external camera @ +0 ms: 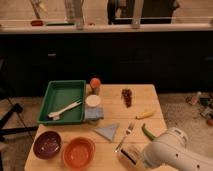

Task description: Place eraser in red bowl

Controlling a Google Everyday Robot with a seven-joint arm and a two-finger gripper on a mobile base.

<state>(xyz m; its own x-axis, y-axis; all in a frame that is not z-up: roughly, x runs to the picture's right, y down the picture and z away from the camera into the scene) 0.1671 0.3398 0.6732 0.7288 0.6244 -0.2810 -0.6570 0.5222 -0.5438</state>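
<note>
The red bowl sits empty at the front left of the wooden table, right of the dark maroon bowl. A pale tan block that looks like the eraser is above the table near its front edge, right of the red bowl. My white arm comes in from the bottom right, and its gripper is right at that block. The arm hides how the gripper meets the block.
A green tray with a white utensil is at the back left. An orange-topped item, white lid, blue-grey sponge, folded cloth, fork, grapes, yellow item and green pepper lie around the table.
</note>
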